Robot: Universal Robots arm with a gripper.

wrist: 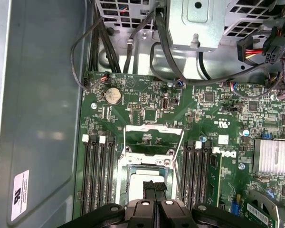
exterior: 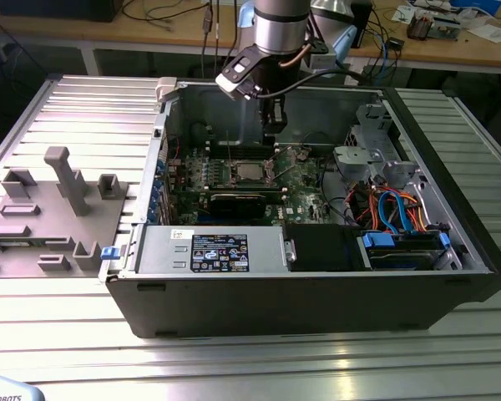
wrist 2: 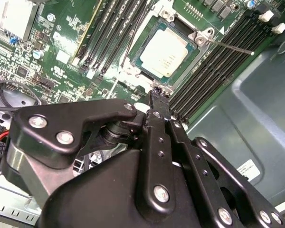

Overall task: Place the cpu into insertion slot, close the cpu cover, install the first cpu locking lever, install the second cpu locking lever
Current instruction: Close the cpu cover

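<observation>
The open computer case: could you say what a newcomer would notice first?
In the second wrist view, the silvery cpu lies in the insertion slot on the green board, the black tool at the slot's edge. In the exterior view, the arm reaches down into the open computer case.

Cpu [wrist 2: 164, 52]: we find it in the slot [wrist 2: 133, 66], with memory slots [wrist 2: 218, 57] flanking.
Gripper [wrist 2: 156, 92]: just above the cpu.
Case [exterior: 451, 276]: on the table [exterior: 234, 368]; a fixture [exterior: 63, 209] is at the exterior view's left.
</observation>
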